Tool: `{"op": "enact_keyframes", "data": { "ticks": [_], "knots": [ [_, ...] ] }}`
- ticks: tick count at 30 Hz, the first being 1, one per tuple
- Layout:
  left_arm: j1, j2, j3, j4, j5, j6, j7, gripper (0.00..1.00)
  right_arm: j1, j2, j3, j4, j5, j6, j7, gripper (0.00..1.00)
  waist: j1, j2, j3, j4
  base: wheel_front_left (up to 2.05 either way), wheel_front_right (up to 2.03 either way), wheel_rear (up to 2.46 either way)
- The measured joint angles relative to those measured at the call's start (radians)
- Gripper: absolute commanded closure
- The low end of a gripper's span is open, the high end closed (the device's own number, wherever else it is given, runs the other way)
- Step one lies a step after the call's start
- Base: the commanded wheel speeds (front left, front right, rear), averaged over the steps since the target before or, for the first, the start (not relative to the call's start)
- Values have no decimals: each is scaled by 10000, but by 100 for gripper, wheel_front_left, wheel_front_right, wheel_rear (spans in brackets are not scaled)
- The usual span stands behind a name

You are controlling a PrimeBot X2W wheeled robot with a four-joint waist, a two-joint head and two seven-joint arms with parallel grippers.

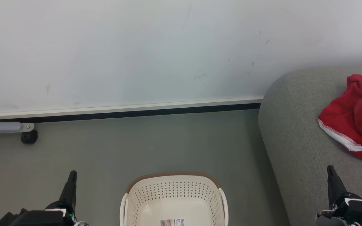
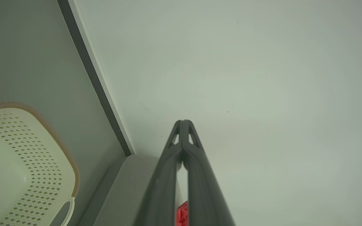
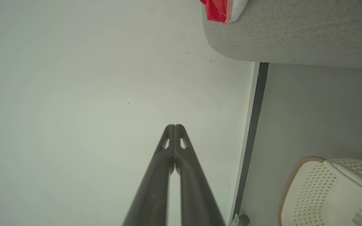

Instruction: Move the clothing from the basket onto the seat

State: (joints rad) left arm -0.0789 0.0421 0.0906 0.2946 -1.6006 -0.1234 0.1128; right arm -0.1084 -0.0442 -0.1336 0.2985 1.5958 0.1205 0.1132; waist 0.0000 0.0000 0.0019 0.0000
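Pale wall (image 1: 137, 47), grey floor (image 1: 137, 141), grey sofa (image 1: 294, 125) at right, cream basket (image 1: 174, 190) on the floor at bottom centre, red jersey (image 1: 347, 122) crumpled on the sofa well apart from the basket, left gripper (image 1: 73, 173) and right gripper (image 1: 330, 169) both pinched closed, holding nothing, label (image 1: 172, 222) inside the basket
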Motion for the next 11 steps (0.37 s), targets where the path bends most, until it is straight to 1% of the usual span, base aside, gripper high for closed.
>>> {"op": "enact_keyframes", "data": {
  "ticks": [11],
  "knots": [
    [0,0,0,-2,0,0,0,100,0,0,0,-2,0,0,0,100,0,0,0,0,0,0,0]
  ]
}}
